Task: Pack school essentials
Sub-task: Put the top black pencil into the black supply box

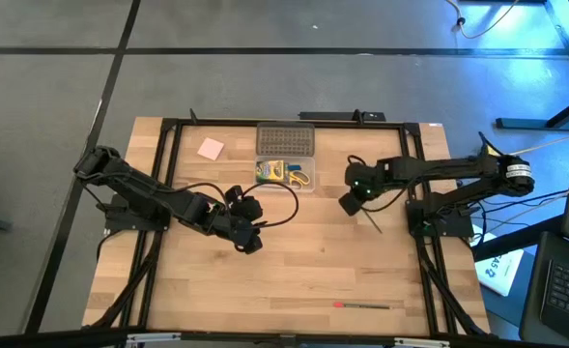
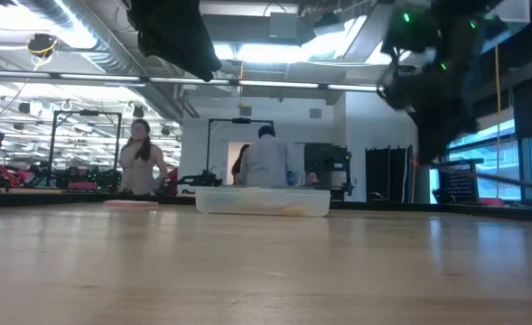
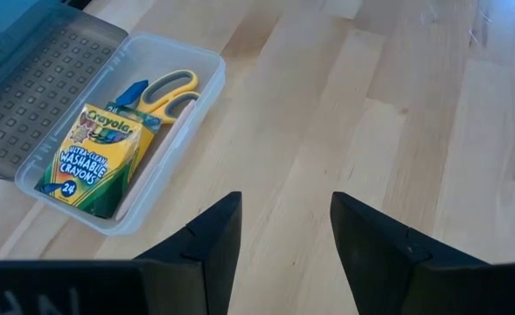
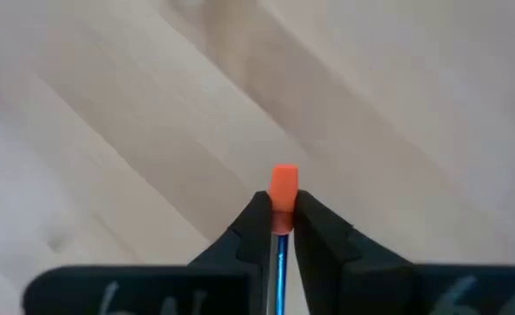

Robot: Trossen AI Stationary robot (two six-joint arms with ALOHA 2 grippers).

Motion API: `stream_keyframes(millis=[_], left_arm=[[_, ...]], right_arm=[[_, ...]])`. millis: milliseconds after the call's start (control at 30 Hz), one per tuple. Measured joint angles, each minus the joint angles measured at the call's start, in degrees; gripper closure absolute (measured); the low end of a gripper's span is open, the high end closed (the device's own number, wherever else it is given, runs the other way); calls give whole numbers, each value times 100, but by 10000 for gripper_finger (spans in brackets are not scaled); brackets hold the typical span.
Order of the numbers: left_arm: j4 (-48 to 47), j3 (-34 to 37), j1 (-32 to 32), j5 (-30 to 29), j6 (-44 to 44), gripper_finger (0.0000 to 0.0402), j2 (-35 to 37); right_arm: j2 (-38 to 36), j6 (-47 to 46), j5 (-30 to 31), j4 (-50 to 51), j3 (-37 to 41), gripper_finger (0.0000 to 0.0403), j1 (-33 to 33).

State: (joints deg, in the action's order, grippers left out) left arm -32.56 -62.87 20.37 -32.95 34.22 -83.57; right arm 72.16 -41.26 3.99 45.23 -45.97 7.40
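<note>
Crayon box [image 3: 93, 157], yellow-handled scissors [image 3: 168, 90] and tiny blue block [image 3: 131, 91] already lie in the clear plastic case [image 1: 286, 176]. The right gripper [image 4: 281, 220] pinches an orange-tipped dark pencil [image 4: 281, 229] (lifted, beside the case); pink square pad [image 1: 211, 149] and thin red pen [image 1: 361, 305] remain. The left gripper [image 3: 283, 229] gapes empty.

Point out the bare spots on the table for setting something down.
Free: the wide wood between the left gripper and the red pen, and the strip right of the pink pad. Crowded: inside the case, with crayon box and scissors.
</note>
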Motion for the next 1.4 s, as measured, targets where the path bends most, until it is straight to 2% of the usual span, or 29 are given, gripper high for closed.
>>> stream_keyframes(millis=[300, 600, 800, 967, 1167, 1400], left_arm=[[0, 0, -26, 0, 164, 232, 0], [-33, 0, -127, -57, 290, 232, 0], [-423, 0, -282, -73, 637, 232, 0], [-879, 0, -385, -303, 933, 232, 0], [-946, 2, -465, -446, 890, 232, 0], [-1110, 2, -511, -450, 885, 232, 0]], right_arm=[[344, 1536, 312, -673, -1284, 361, 0], [1370, 3557, 399, -1902, -2254, 360, 0], [2036, 4735, 394, -2530, -2833, 360, 28], [2543, 5091, 148, -3036, -2914, 360, 160], [2944, 5492, -100, -3373, -2918, 360, 299], [3132, 5271, -105, -3466, -2921, 360, 345]])
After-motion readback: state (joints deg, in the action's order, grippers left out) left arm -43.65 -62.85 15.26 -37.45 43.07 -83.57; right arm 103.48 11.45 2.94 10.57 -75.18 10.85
